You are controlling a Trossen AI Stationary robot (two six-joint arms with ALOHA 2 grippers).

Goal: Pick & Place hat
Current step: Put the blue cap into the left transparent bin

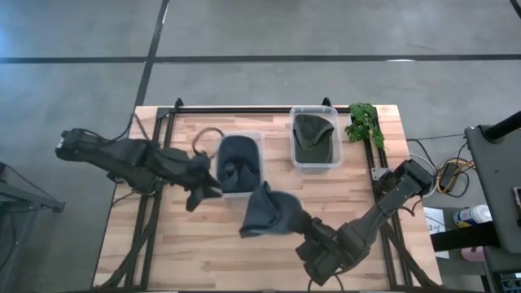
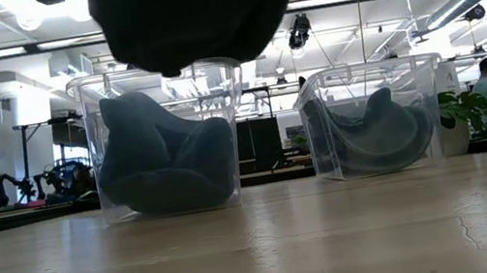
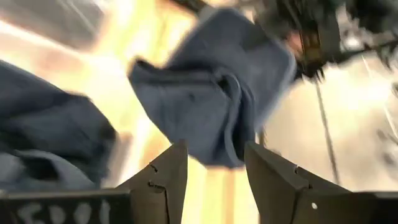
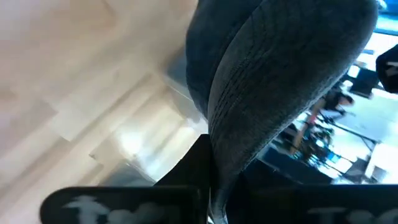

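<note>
Worked on a pale wooden table (image 1: pixel 203 252), with two clear bins side by side along the far half. Left bin (image 1: pixel 241 140) packed with dark blue cloth, likely more hats; right bin (image 1: pixel 316 163) holding a grey-green one. Small green plant (image 1: pixel 363 122) just beside the right bin.

Held aloft in front of the left bin, clear of the tabletop: the hat (image 1: pixel 271 212), a dark slate-blue fabric cap. Pinched tight at one edge by the right gripper (image 4: pixel 211 186), fingers closed down to almost nothing on the cloth. Ribbed, corduroy-like weave visible in the right wrist view, with a stitched seam and a folded panel in the left wrist view.

Judged light and soft: hangs and folds under its own weight, no stiff form except perhaps the brim. Not fragile, not slippery; the weave gives good bite. Best taken at a doubled edge or the brim, as now, where the layers stack thick enough for a narrow pinch. Risk of draping over a bin rim on the way in, or snagging on a finger at release.

Left gripper (image 3: pixel 214 180) hovering beside the left bin, fingers parted and holding nothing, pointed at the hanging hat. Blurred in its own view, so closeness to the cloth hard to judge.
</note>
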